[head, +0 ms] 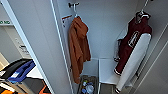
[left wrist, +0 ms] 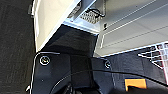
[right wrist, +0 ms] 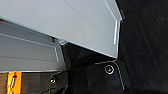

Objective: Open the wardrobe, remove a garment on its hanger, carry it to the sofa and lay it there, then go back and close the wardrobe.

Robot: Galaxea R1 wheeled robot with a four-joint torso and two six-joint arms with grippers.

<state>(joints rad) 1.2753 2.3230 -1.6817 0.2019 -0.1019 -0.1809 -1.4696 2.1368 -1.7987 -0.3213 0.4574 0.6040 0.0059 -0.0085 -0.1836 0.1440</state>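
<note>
Jaws' state on both arms: cannot tell. Wardrobe [head: 37,45] stands open, door swung aside for access. Garment [head: 132,42] hangs inside on hanger [head: 142,13], right of orange hooded garment [head: 78,47], not yet taken.

A white shelf [head: 106,71] sits low inside the open wardrobe [head: 105,30]; the garment [head: 131,42] hangs above.

Both wrists low, fingers indiscernible

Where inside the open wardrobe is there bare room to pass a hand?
Between the orange hooded garment and the maroon jacket, the white back wall is bare. Lower down it is crowded: a bin of small items sits below.
</note>
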